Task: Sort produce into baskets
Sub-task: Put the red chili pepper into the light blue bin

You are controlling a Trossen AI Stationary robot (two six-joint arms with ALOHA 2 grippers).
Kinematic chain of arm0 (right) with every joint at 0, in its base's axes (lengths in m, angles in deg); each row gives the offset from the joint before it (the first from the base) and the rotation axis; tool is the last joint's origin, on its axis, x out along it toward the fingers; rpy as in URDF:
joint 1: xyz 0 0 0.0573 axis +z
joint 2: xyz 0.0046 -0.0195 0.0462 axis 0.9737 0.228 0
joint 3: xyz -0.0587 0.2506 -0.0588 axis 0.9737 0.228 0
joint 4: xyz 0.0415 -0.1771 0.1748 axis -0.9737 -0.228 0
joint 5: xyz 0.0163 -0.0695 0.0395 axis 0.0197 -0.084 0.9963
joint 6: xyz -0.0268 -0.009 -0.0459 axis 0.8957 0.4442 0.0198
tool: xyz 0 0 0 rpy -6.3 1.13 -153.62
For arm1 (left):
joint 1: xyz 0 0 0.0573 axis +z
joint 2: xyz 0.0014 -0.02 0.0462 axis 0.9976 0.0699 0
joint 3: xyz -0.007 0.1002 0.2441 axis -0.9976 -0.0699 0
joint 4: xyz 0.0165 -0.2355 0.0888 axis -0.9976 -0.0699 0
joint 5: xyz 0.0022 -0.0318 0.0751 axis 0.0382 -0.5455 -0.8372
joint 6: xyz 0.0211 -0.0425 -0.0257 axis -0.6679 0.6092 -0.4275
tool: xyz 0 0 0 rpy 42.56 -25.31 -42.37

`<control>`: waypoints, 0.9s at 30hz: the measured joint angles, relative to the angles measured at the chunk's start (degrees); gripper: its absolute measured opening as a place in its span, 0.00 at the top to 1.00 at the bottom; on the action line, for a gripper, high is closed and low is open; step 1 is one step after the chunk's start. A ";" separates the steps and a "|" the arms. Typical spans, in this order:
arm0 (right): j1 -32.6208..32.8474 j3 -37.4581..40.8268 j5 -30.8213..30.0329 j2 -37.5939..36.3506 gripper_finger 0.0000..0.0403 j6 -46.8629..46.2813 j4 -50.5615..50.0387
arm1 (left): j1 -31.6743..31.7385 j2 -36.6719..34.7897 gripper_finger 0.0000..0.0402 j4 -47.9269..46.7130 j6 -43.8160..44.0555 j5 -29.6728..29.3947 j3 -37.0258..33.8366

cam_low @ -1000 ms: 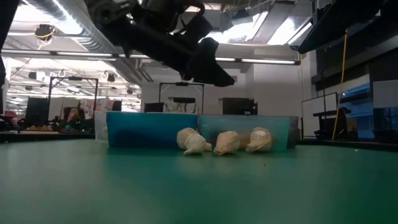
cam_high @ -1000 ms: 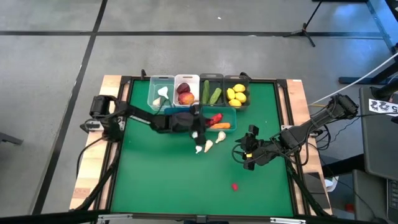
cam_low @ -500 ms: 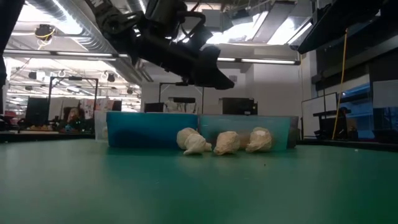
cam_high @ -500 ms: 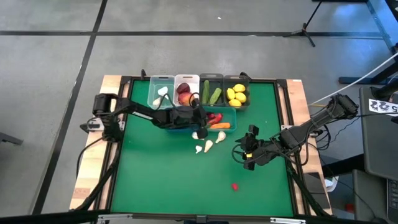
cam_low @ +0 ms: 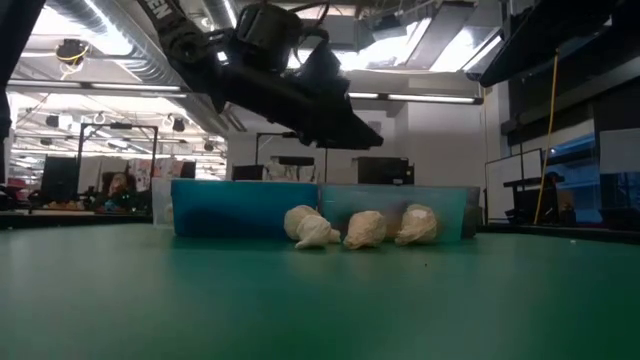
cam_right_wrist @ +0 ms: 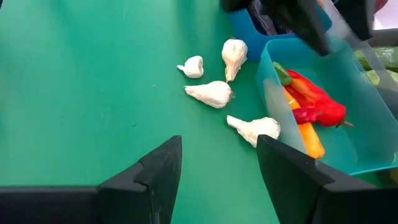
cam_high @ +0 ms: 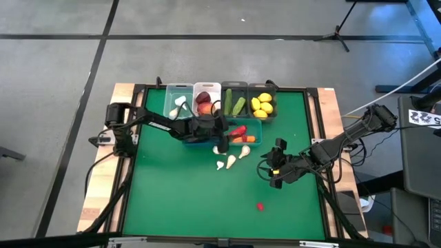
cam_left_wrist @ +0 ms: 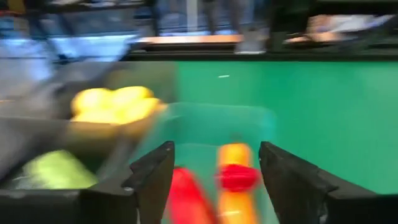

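Left gripper (cam_left_wrist: 214,180): fingers part open, holding nothing, poised above the teal bin (cam_high: 246,131) near table centre. Between the fingers show a red pepper (cam_left_wrist: 238,177) and an orange carrot (cam_left_wrist: 231,155) lying in that bin.

Right gripper (cam_right_wrist: 217,180): fingers part open, empty, high over the table at 3 o'clock.

Four loose garlic bulbs (cam_right_wrist: 211,93) lie on the green table (cam_high: 179,193) just beside the teal bin, at its 7 o'clock. Lemons (cam_high: 262,105) fill the dark bin at 1 o'clock. A small red piece (cam_high: 260,205) lies alone at 5 o'clock.
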 joint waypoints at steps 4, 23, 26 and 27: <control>0.00 0.00 1.02 0.00 0.48 -0.27 -0.09 | -3.06 0.00 0.39 -0.88 0.41 6.73 0.00; 0.00 -6.79 6.59 0.00 0.48 4.06 2.81 | -15.53 12.97 0.40 -10.92 -1.24 16.21 20.39; 0.00 -10.19 8.92 0.00 0.48 5.27 0.49 | -15.05 17.39 0.40 -11.60 -0.41 19.98 24.06; 0.00 -11.36 9.12 0.00 0.48 5.76 -0.55 | -14.94 18.61 0.40 -11.47 -0.42 20.89 24.93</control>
